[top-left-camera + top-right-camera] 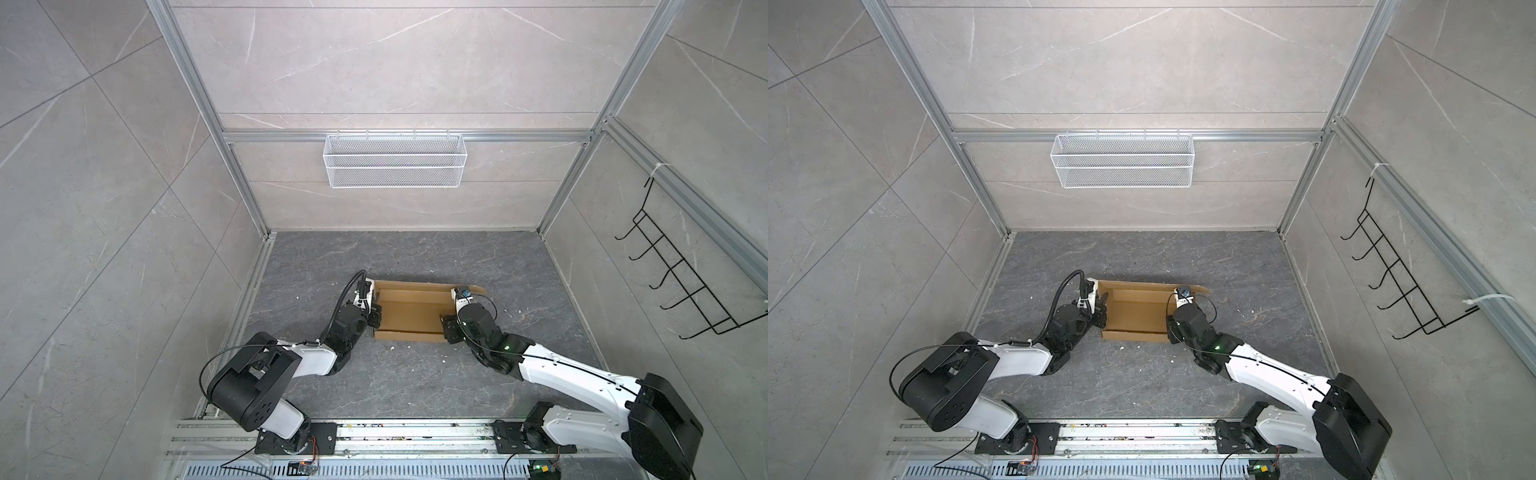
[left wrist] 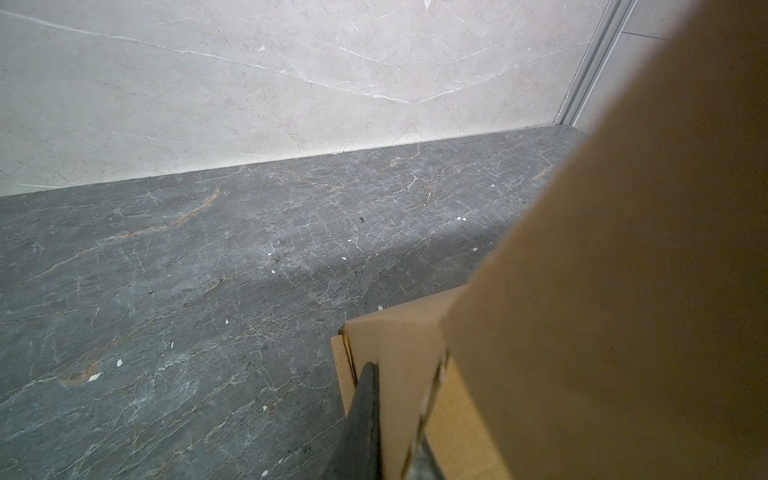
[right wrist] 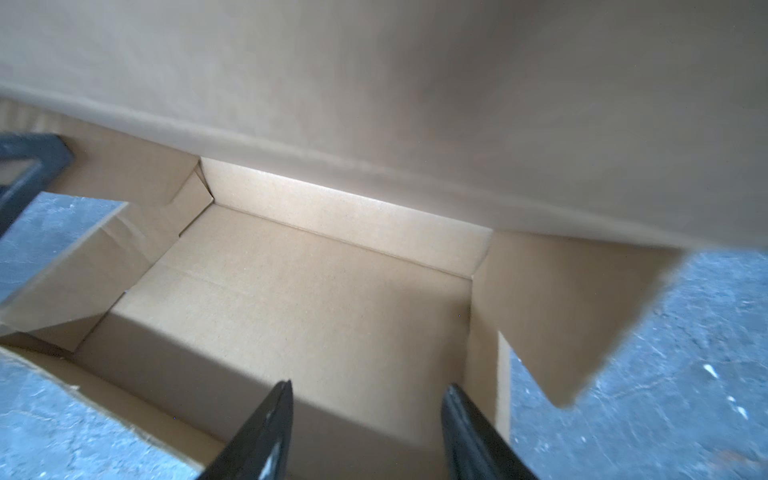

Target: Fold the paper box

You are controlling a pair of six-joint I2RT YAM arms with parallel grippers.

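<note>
While the left claw (image 1: 375, 316) is clamped on one short end wall of the paper box (image 1: 409, 313), the right claw (image 1: 446, 328) hangs over the opposite end with its jaws apart and nothing between them. The brown cardboard box sits on the dark marbled desk (image 1: 415, 257) directly between the two claws. In both top views its long axis runs from one claw straight across to the other. Its open side faces up. The low long wall on the arm-base side of the claws stands upright. On the far side of both claws the wide lid panel rises above the tray, and its rounded corner reaches out past the right claw.

In the left wrist view a dark finger (image 2: 365, 411) lies flat against the outer face of the end wall, with the cardboard pinched between it and its partner. In the right wrist view the two black fingers (image 3: 270, 428) stand spread above the bare box floor, with the lid panel rising close alongside. White flecks (image 1: 392, 348) dot the desk just beside the box's front wall, between the claws.
</note>
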